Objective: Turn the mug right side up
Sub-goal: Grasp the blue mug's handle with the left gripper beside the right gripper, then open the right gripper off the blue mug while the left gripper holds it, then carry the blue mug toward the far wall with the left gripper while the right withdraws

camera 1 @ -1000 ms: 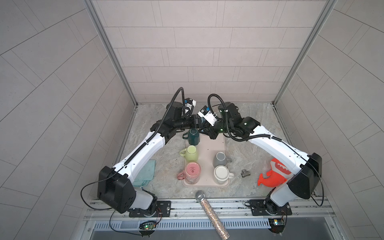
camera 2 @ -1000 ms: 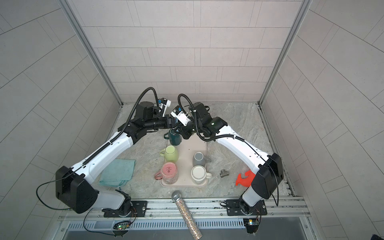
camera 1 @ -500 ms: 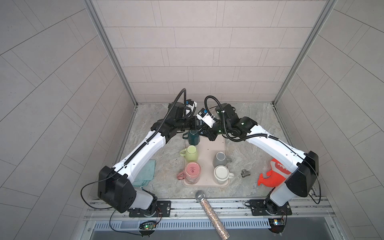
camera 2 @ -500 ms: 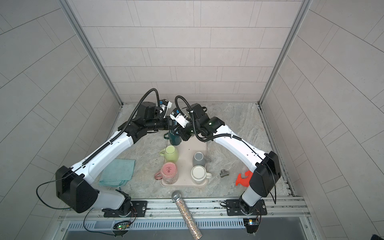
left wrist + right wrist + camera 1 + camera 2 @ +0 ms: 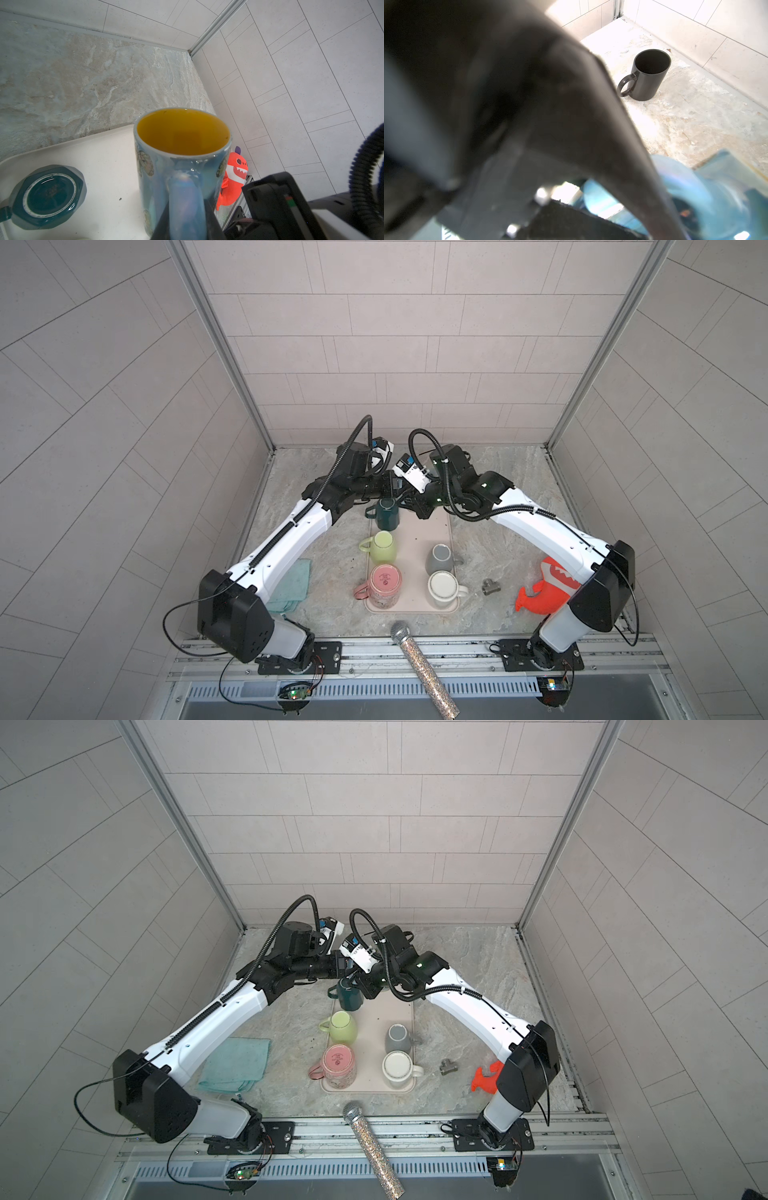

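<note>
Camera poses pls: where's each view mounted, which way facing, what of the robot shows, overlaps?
Top views: high over the front rail, looking down toward the back wall; both arms, left tool and right tool together over the tray.
Left wrist: behind the left tool, facing the back right corner over the blue mug; own fingers show.
Right wrist: behind the right tool, facing a wall corner and black mug; blurred finger dominates.
Shared: left wrist and top views show the dark green mug.

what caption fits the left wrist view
Blue mug upright, handle in the left hand, beside an inverted green mug
</note>
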`<state>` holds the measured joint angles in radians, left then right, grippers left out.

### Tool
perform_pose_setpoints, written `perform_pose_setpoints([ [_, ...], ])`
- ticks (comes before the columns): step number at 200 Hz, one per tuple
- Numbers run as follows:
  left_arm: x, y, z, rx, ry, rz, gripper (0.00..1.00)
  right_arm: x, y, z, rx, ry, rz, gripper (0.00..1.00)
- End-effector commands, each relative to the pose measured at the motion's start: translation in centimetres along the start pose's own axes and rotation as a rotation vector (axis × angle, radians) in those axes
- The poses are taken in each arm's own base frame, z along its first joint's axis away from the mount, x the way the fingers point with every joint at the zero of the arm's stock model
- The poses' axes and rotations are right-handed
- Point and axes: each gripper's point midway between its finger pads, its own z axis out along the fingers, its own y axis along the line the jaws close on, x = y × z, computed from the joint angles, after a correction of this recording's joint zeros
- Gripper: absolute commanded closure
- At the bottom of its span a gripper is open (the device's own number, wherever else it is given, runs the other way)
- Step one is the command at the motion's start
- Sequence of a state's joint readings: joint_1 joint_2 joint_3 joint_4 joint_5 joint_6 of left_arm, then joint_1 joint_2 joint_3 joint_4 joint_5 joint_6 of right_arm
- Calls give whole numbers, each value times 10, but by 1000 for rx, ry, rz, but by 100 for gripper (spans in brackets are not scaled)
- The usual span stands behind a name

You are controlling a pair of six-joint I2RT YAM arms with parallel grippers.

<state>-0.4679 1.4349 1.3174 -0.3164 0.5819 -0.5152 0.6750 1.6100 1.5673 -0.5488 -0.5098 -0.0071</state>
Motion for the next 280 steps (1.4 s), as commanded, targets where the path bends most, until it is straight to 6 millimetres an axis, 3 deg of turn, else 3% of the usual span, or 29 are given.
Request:
perform_pose_setpoints([
  [1,-12,2,-1,-38,-33,72,100,-33,16,-21,-13,-113,-125,100],
  [22,-18,0,0,-39,-44,79,100,-31,15,-22,-3,-110,-124,100],
  [114,-38,0,6,-68,-68,117,100,-25,9,-26,33,-102,-131,79],
  [165,-50,4,12,-88,-81,137,100,-21,5,-33,54,-104,-130,76],
  [239,-96,19,11,-113,-209,176,100,-5,-6,-41,107,-83,-104,76],
  [280,-125,47,9,-190,-333,189,100,4,-13,-44,130,-68,-82,76],
])
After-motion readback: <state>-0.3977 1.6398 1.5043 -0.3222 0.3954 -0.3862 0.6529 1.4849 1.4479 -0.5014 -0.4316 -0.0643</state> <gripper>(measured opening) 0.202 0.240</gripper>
